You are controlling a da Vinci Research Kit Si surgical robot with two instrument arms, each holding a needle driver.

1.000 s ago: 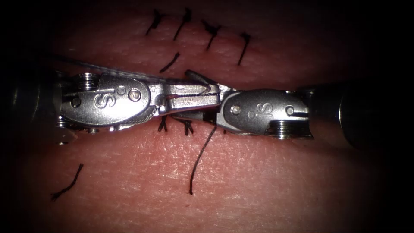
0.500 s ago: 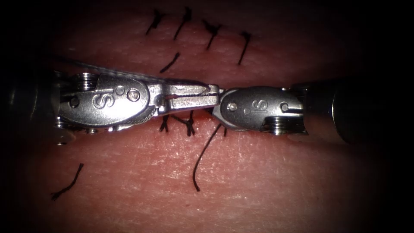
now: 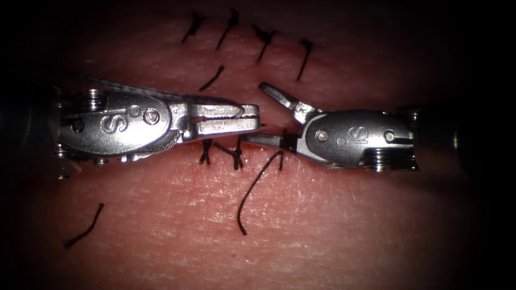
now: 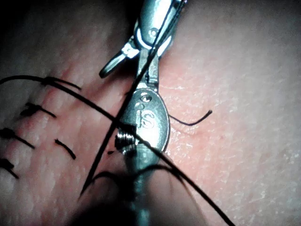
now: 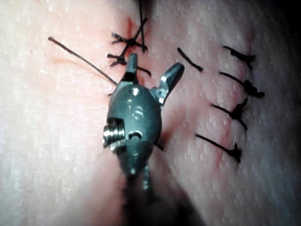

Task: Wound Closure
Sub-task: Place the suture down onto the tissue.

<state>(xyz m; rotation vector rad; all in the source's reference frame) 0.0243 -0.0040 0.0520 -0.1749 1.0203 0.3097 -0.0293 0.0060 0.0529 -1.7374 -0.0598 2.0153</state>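
While right tool [image 3: 271, 115] gapes empty just right of knots [image 3: 221, 154], left tool [image 3: 252, 117] sits above them, jaws together, apparently pinching thread [image 4: 101, 155]; cut tail [image 3: 253, 188] trails below knots, limp, light, slippery; best gripped mid-length; needle unseen.

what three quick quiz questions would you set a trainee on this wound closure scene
1. True or false: the right tool has its jaws open and holds nothing.
2. How many knotted stitches lie in the finished row seen in the right wrist view? A) two B) four C) seven
3. Fill in: the left tool has its jaws shut, apparently on the ______, beside the crossed stitches at the cut.

Key
1. True.
2. B, four.
3. The thread, which runs back along the tool's shaft.
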